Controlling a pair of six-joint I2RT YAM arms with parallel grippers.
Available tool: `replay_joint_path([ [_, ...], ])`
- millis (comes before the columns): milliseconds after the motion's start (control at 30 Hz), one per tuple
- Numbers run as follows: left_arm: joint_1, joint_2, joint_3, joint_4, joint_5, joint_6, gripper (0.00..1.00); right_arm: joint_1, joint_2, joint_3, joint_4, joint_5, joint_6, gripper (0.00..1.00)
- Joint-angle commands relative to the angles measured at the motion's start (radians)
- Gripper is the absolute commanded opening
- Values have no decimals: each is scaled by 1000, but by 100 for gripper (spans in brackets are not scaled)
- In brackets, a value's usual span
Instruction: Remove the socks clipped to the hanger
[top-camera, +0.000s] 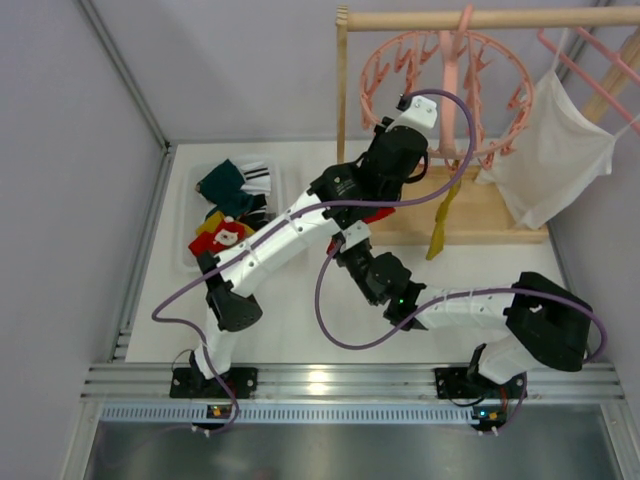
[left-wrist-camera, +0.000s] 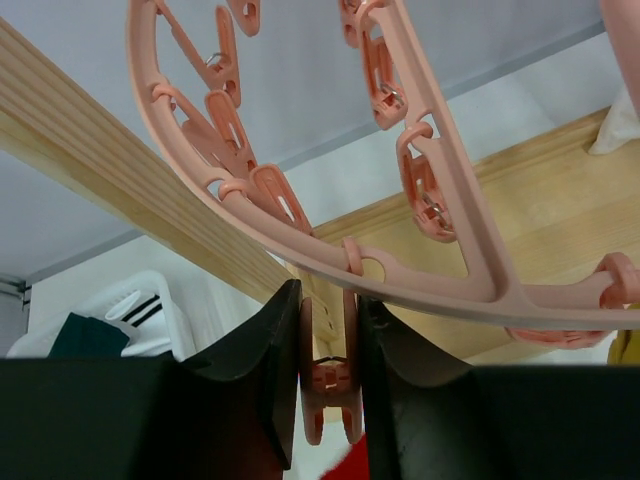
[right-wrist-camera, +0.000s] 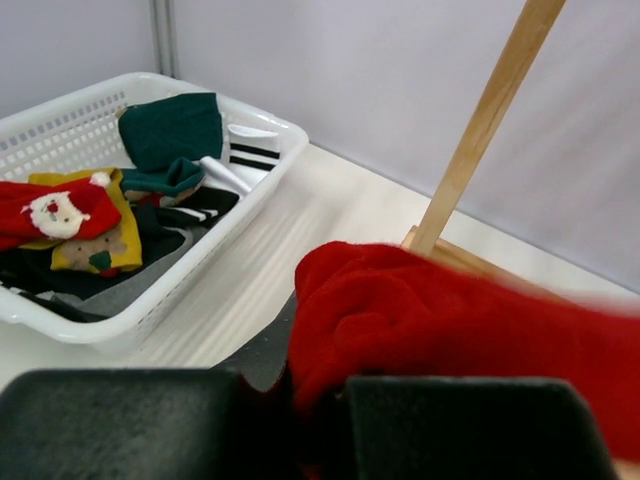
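The round pink hanger (top-camera: 445, 95) hangs from the wooden rail. My left gripper (left-wrist-camera: 329, 310) reaches up under its ring (left-wrist-camera: 440, 250). Its jaws press on both handles of one pink peg (left-wrist-camera: 331, 385), and a bit of red sock (left-wrist-camera: 352, 466) shows just below that peg. My right gripper (right-wrist-camera: 320, 400) is shut on a bunched red sock (right-wrist-camera: 430, 320) well above the table; in the top view it (top-camera: 352, 255) sits under the left arm. A mustard sock (top-camera: 440, 225) dangles from the hanger's near right side.
A white basket (top-camera: 192, 180) at the left holds teal (right-wrist-camera: 170, 130), red, yellow and striped socks. The wooden rack's base (top-camera: 490, 215) and upright (right-wrist-camera: 480, 130) stand behind. A white shirt (top-camera: 555, 150) hangs at the right on another hanger.
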Motion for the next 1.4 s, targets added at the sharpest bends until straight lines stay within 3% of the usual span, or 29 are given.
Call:
replay_joint_path([
  [0,14,3,49,32,-24,6,24,26,-41,-25,59,-2,-4,0],
  [133,14,-10,38,30,-8,-14,22,29,-86,-82,62,-2,26,0],
  [167,14,-17,12,32,1,-14,34,31,-113,-99,60,-8,50,0],
  [267,14,-57,-38,30,28,-60,56,32,-193,-177,39,-80,118,0],
  [467,14,-171,-105,30,7,-120,74,32,-375,-310,-135,-179,256,0],
  [567,12,-258,-176,30,-22,-149,89,31,-435,-338,-202,-177,328,0],
  [600,14,-286,-234,30,-33,-171,98,29,-442,-332,-230,-179,334,0],
  [700,14,-416,-350,27,-65,-207,98,20,-442,-299,-319,-203,349,0],
  [833,12,-614,-642,26,-122,-296,98,1,-402,-240,-360,-274,375,0],
  [933,14,-786,-854,21,-148,-370,98,-23,-330,-164,-376,-367,382,0],
  [1033,18,-950,-971,-35,-189,-456,98,-26,-227,-52,-403,-438,359,0],
  [1233,57,-1183,-1122,-204,-264,-580,98,-52,73,285,-504,-591,343,0],
  [1367,69,-1322,-1171,-256,-307,-605,98,-66,341,609,-567,-642,329,0],
])
